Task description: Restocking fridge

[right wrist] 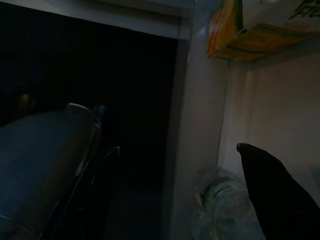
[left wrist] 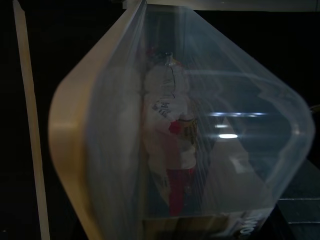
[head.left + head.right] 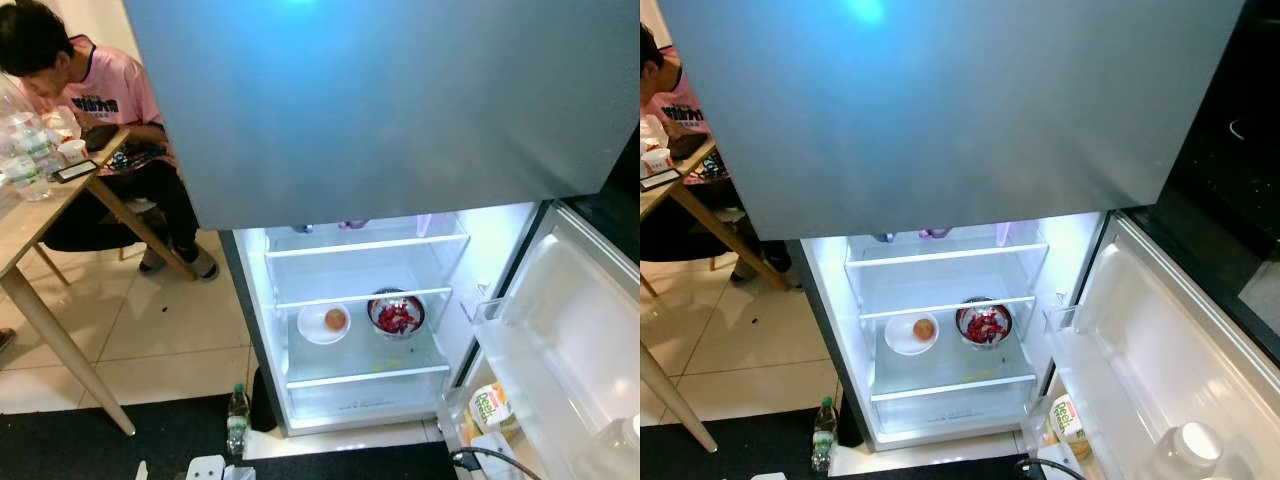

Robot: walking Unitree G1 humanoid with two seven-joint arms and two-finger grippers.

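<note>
The fridge's lower compartment (image 3: 360,385) stands open and lit. On its glass shelf sit a white bowl (image 3: 322,322) with a small orange item and a metal bowl (image 3: 396,314) of red food. The open door (image 3: 570,320) swings to the right; its lowest rack holds a green-and-white carton (image 3: 490,405) and the rack above it a clear lidded jar (image 3: 1193,445). Close before the left wrist camera is a clear plastic container (image 2: 100,150) with something white and red inside. My right gripper (image 1: 265,185) hangs low by the door rack, beside a clear bottle (image 1: 220,205) and under the carton (image 1: 250,25).
The closed grey upper door (image 3: 380,100) looms over the opening. A water bottle (image 3: 237,418) stands on the dark mat left of the fridge. A person (image 3: 100,90) sits at a wooden table (image 3: 40,215) with bottles, far left. A pale tile floor lies between.
</note>
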